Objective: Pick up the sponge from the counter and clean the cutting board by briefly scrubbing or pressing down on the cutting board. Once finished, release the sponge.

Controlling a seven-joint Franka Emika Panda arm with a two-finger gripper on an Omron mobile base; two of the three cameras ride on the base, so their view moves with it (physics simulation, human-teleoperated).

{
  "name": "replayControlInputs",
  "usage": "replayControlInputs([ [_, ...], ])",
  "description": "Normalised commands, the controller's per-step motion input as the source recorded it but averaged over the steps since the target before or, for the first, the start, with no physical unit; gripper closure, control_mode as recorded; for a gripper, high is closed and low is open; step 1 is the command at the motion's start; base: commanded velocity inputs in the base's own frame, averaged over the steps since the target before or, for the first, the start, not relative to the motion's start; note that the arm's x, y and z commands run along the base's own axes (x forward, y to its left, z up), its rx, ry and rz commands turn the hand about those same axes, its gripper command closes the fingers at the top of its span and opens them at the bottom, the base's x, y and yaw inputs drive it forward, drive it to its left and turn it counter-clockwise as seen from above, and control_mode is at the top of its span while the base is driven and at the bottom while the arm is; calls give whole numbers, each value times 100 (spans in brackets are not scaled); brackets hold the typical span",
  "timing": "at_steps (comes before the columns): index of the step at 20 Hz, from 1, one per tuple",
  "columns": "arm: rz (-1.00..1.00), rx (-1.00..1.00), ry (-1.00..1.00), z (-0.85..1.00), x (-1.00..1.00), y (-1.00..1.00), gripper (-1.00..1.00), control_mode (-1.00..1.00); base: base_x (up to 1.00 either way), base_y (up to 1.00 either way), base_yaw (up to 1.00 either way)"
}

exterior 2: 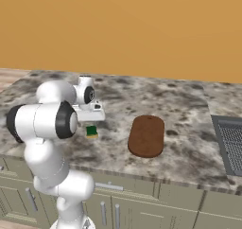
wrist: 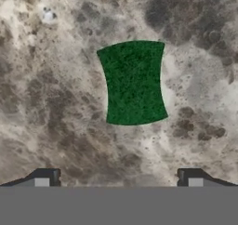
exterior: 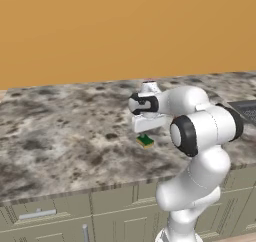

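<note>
The sponge (wrist: pixel 134 82), a small block with a dark green top over yellow, lies flat on the mottled counter (exterior: pixel 60 131). It also shows just below the hand in the left base view (exterior: pixel 145 141) and in the right base view (exterior 2: pixel 91 131). My gripper (wrist: pixel 118 178) hangs straight above the sponge, open, with its two fingertips (wrist: pixel 46 177) set wide and nothing between them. The reddish-brown cutting board (exterior 2: pixel 147 135) lies flat on the counter to the right of the sponge, apart from it.
A dark sink grid (exterior 2: pixel 232 145) sits in the counter at the far right. Grey-beige cabinet fronts with handles (exterior: pixel 37 214) run below the counter's thick front edge. An orange wall (exterior: pixel 125 31) backs the counter.
</note>
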Motion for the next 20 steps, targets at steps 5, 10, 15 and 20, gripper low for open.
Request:
replayControlInputs([
  [5, 0, -2, 0, -37, 28, 0, -100, -100, 0, 0, 0],
  [10, 0, -1, 0, -22, 25, 0, -100, -100, 0, 0, 0],
  [15, 0, 0, 0, -19, 20, 0, -100, -100, 0, 0, 0],
  [20, 0, 0, 0, -21, 5, 0, -100, -100, 0, 0, 0],
])
